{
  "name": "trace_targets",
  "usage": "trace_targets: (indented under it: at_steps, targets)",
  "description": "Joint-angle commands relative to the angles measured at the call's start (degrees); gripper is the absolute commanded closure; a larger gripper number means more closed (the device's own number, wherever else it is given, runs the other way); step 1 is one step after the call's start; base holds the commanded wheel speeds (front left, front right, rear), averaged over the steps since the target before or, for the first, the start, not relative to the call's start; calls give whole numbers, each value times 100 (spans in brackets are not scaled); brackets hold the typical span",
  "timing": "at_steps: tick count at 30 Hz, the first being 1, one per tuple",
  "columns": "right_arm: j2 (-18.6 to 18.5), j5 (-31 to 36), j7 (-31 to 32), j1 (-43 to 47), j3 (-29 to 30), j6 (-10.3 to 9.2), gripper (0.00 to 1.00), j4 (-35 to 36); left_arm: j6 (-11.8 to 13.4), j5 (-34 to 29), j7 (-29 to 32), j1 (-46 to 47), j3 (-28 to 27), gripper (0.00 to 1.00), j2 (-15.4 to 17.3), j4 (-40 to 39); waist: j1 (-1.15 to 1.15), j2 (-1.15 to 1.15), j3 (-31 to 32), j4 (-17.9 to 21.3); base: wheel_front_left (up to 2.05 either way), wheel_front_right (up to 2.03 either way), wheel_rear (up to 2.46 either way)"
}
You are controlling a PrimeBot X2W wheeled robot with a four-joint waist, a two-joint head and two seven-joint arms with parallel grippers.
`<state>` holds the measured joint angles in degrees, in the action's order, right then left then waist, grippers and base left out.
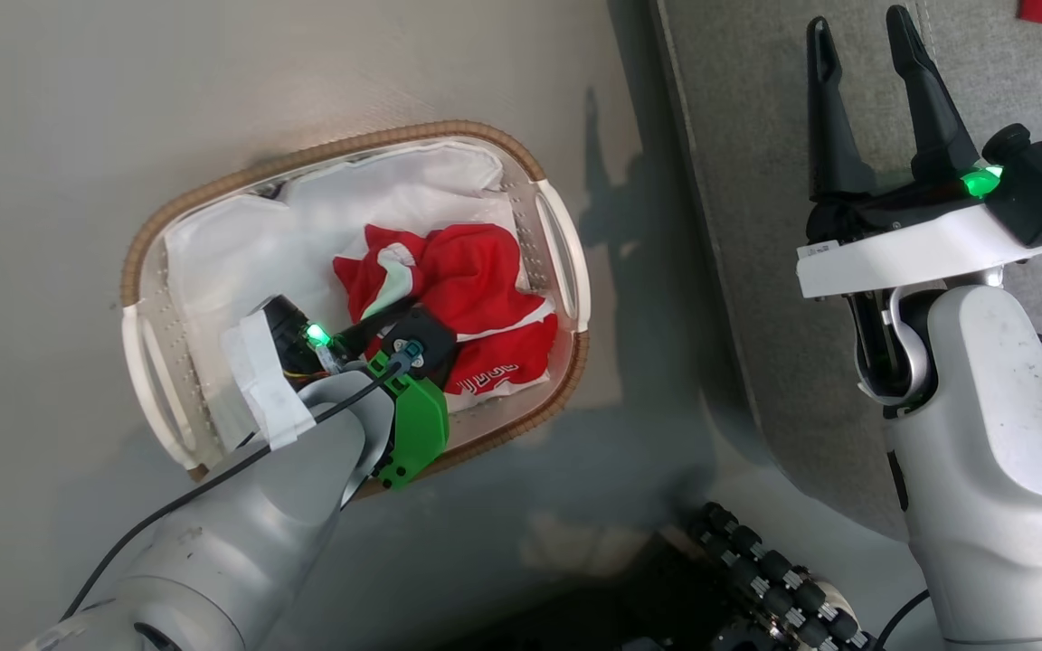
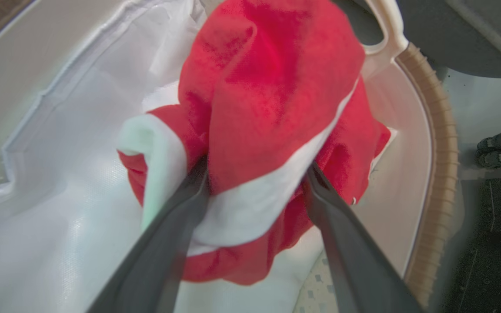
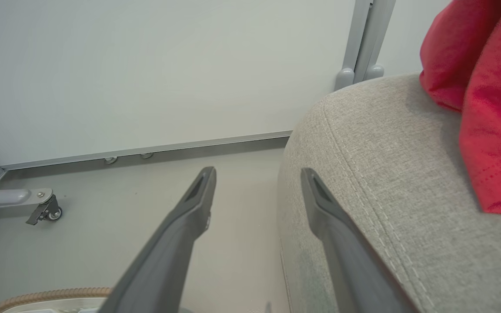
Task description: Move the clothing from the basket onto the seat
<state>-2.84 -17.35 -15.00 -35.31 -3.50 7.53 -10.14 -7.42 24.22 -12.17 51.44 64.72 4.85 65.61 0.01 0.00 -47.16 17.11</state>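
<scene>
One grey seat (image 1: 756,226) at right, red piece (image 3: 489,108) lying on it. Basket (image 1: 322,154) on floor (image 1: 78,136) beside it, clothing (image 1: 476,271) bunched inside on liner (image 1: 241,244). Left gripper (image 2: 257,174) down in basket, fingers spread, straddling a red fold. Right gripper (image 1: 856,54) released, empty, over seat edge.

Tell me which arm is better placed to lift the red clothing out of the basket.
Left. The left end effector is inside the basket, open around a fold of the clothing. The right end effector hangs open at the edge of the seat, apart from the basket.
</scene>
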Motion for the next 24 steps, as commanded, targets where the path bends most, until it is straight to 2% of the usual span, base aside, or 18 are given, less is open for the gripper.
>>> trace_targets:
  at_steps: [1, 2, 3, 4, 11, 16, 24]
  targets:
    - [-10, -39, -28, -70, -15, -8, 0, 20, -11, 74, 32, 133, 27, 30, 52, 40, -1, 0, -183, 176, 0, 0, 0]
    - [-10, -49, -28, -73, -17, -8, 0, 26, -11, 140, 28, 144, 79, 76, 50, 48, -1, 0, -194, 181, 0, 0, 0]
    - [-10, -53, -28, -71, -17, -8, 0, 24, -11, 197, 21, 144, 113, 90, 49, 43, -1, 0, -200, 182, 0, 0, 0]
    - [-10, -59, -28, -71, -18, -8, 0, 16, -11, 259, 7, 137, 156, 100, 54, 34, -1, 0, -199, 179, 0, 0, 0]
    - [-12, 28, -28, 41, 64, -8, 0, -72, -12, 670, -218, 163, 110, 100, 133, -150, -1, 0, -3, 32, 0, 0, 0]
    - [-13, 228, -28, 178, 117, -8, 0, -177, -12, 780, -311, 41, 67, 100, 236, -420, -1, 0, 394, -231, 0, 0, 0]
    - [-17, 589, -28, 536, 265, -8, 0, -353, 146, 509, -305, -371, -455, 100, 543, -1573, -1, 0, 1320, -692, 0, 0, 0]
